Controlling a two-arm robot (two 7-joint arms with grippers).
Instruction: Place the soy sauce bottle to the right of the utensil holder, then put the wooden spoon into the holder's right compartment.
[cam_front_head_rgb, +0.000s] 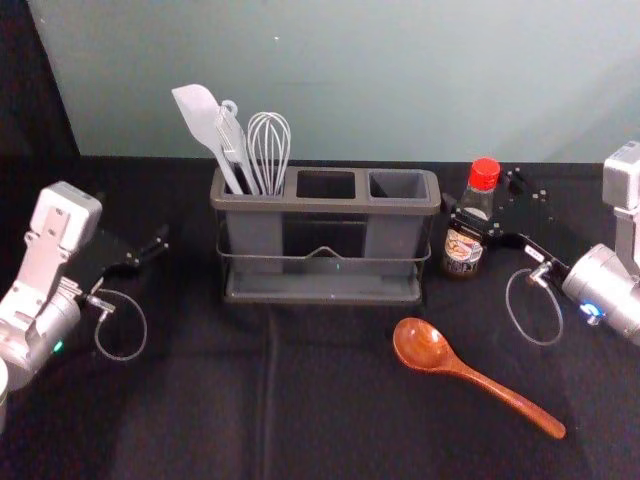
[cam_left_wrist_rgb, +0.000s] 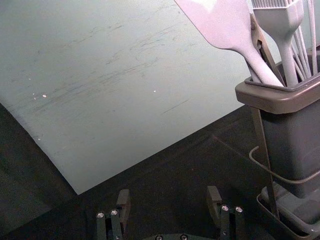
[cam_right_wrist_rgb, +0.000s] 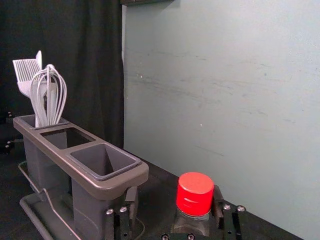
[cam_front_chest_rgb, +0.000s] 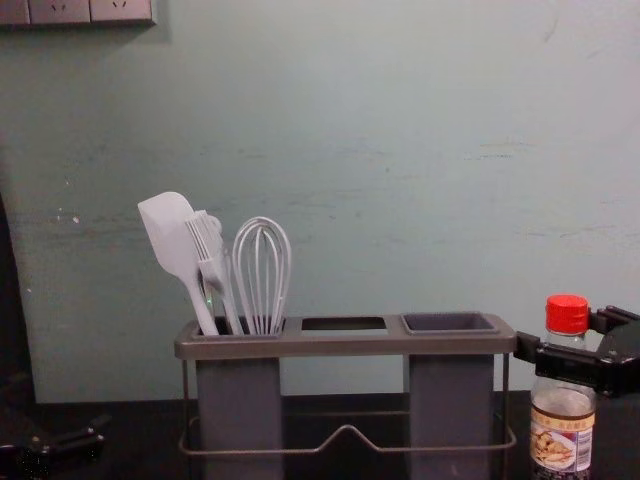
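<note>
The soy sauce bottle (cam_front_head_rgb: 463, 256) stands at three o'clock of the utensil holder (cam_front_head_rgb: 325, 204), probably placed, right gripper (cam_right_wrist_rgb: 174, 195) fingers wide around it; left gripper (cam_left_wrist_rgb: 168, 194), at nine, gapes. Wooden spoon (cam_front_head_rgb: 422, 346), at five, awaits.

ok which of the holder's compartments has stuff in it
The left compartment, farthest from the bottle: the spatula, brush and whisk stand in it. Nothing sticks up from the middle compartment or right compartment.
</note>
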